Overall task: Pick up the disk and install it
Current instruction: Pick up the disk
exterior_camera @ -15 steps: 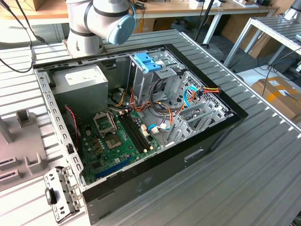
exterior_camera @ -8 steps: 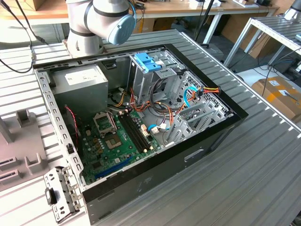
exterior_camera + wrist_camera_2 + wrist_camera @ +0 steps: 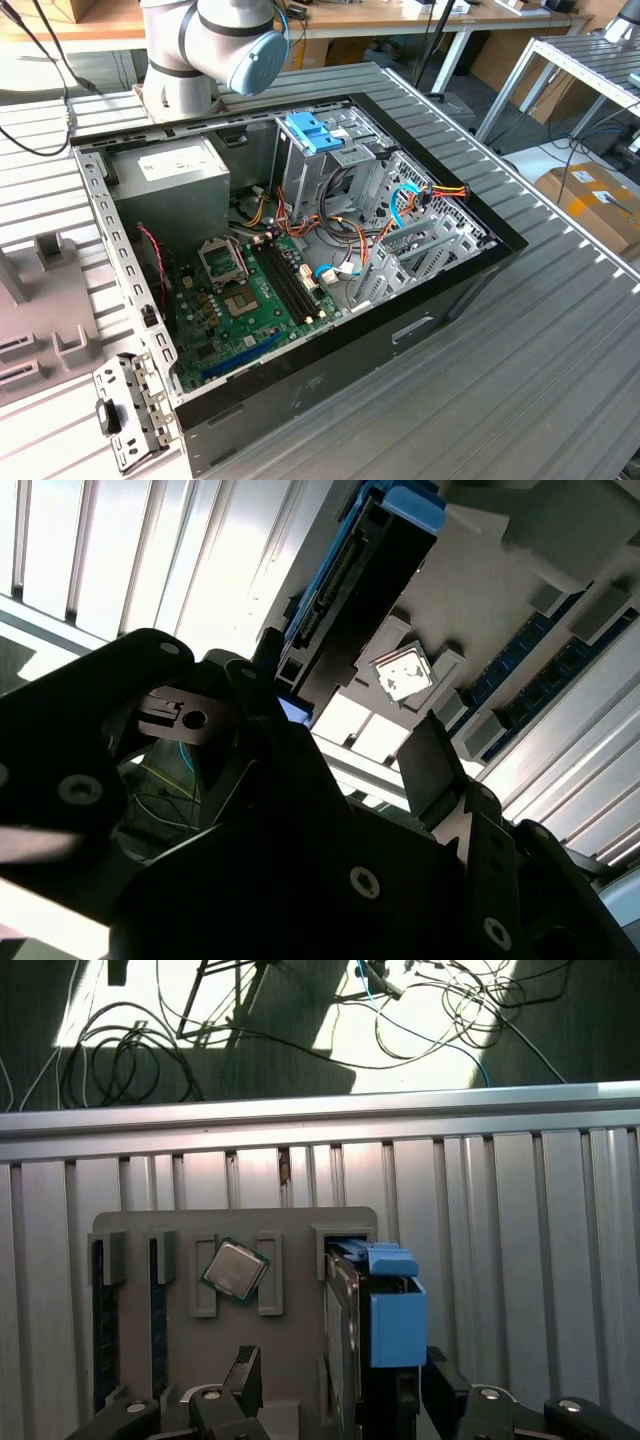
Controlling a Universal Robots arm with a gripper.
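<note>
Now the gripper (image 3: 340, 1360) hangs spread astride the disk (image 3: 395, 1310), which stands on edge in a slot at the grey holder's (image 3: 150, 1222) edge, probably so its flat faces meet the fingers.

The arm (image 3: 180, 40) is silver-grey with a pale blue joint cap (image 3: 262, 60), its fingers (image 3: 247, 1375) black beside silver screws (image 3: 487, 1395).
</note>
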